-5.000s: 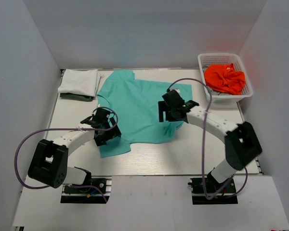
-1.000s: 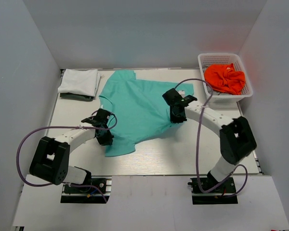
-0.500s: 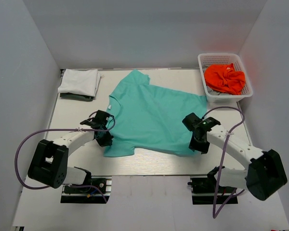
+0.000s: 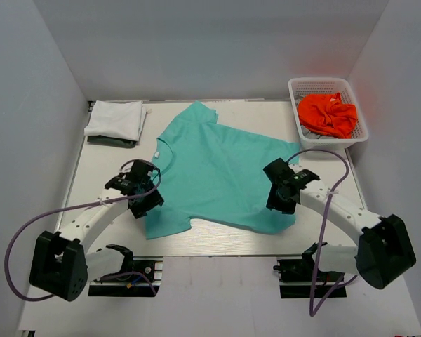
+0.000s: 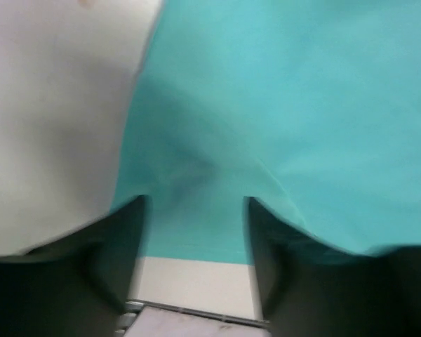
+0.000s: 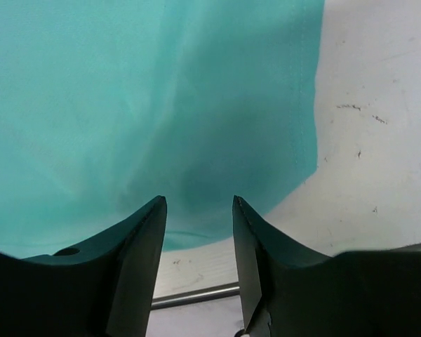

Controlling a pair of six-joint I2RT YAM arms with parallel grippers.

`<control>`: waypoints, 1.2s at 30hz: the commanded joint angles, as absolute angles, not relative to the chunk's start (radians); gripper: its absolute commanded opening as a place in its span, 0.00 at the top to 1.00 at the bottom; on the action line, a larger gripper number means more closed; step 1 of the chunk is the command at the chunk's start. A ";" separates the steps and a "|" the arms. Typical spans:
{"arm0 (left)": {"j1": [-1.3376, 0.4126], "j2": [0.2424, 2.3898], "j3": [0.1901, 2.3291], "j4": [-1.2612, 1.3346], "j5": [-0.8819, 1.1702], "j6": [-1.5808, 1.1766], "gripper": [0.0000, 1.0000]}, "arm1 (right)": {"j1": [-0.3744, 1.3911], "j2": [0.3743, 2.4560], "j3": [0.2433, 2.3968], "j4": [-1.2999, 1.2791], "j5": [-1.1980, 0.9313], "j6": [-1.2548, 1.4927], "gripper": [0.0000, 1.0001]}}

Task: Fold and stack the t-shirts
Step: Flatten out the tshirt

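Left gripper (image 5: 195, 210) sits over the near-left edge of the teal t-shirt (image 4: 224, 168) and right gripper (image 6: 198, 210) over its near-right corner. Both have jaws parted, nothing pinched. The shirt lies spread flat mid-worktop (image 4: 217, 239). Far left, a folded white t-shirt (image 4: 116, 118) sits on a dark one (image 4: 109, 141). Far right, the orange t-shirt (image 4: 328, 114) is bunched in the basket (image 4: 323, 84).

Bright, even light, soft shadows; the plain teal cloth t-shirt (image 5: 302, 105) looks blurred in the left wrist view.
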State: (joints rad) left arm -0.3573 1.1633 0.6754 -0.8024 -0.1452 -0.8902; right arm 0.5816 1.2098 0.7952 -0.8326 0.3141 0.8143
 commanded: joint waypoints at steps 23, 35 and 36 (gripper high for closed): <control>-0.354 1.462 0.936 -0.608 -0.146 -0.798 0.00 | 0.459 1.695 1.111 -0.566 0.419 0.603 0.42; -0.354 1.483 0.799 -0.549 -0.094 -0.798 0.00 | 0.398 1.312 0.779 -0.646 0.386 0.709 0.49; -0.354 1.483 0.799 -0.549 -0.094 -0.798 0.00 | 0.393 1.310 0.769 -0.635 0.382 0.710 0.49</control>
